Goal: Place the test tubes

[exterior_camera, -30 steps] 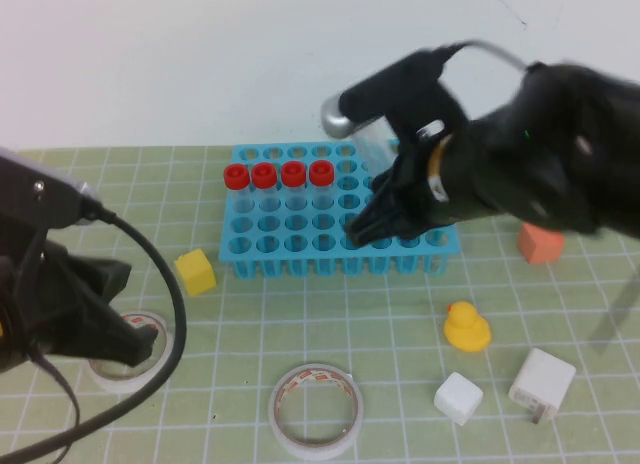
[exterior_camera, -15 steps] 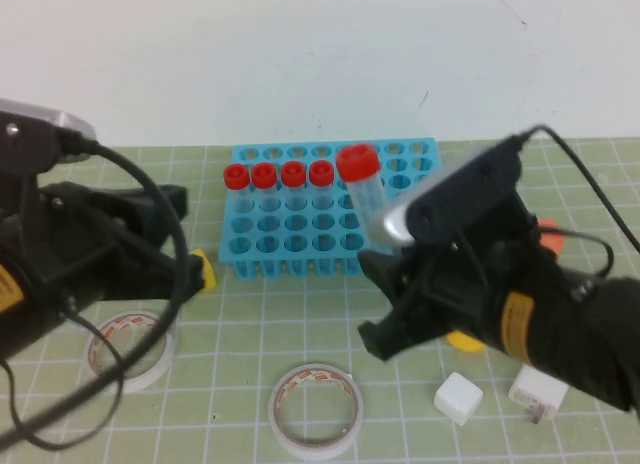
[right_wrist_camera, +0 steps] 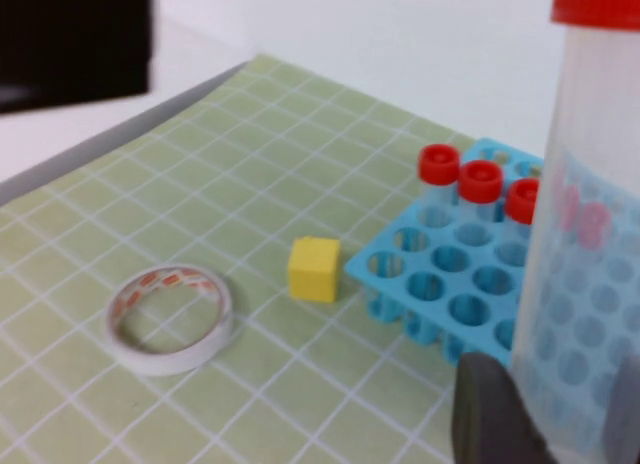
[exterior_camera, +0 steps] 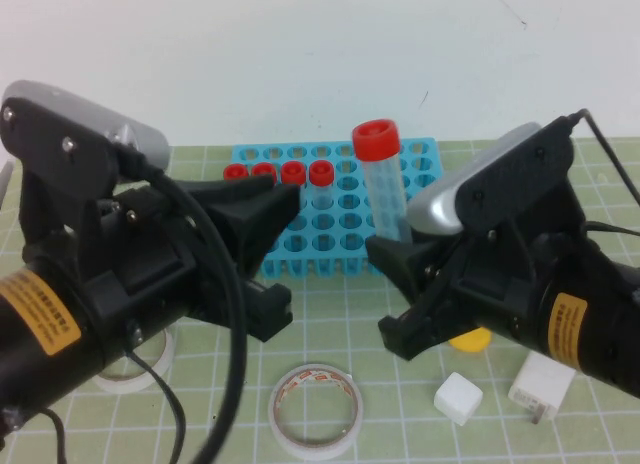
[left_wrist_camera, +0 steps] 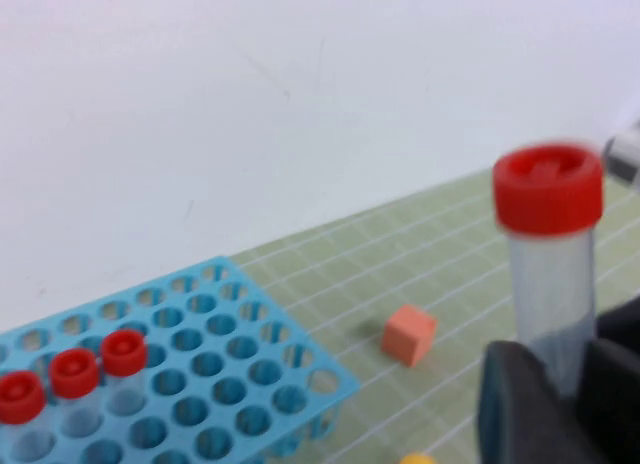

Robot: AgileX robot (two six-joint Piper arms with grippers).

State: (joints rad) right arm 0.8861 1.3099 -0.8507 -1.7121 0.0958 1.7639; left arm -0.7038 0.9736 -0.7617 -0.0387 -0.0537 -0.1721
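Over the desk (exterior_camera: pixel 400 434), test tube (exterior_camera: pixel 385 189): being held upright, near rack (exterior_camera: pixel 340 209).
Right gripper (exterior_camera: pixel 400 246): jaws being pressed closed on test tube.
Left gripper (exterior_camera: pixel 285 254): being held raised, left of test tube; open and empty.

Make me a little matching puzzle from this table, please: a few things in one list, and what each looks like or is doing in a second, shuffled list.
Things
1. loose test tube
2. rack
3. left gripper
4. white cube

States
A. blue, with four capped tubes standing in it
B. sitting on the green mat, near right
C. red cap up, clamped in the right gripper, held in the air
D. open and empty, raised by the rack's left end

Pairs: 1-C, 2-A, 3-D, 4-B
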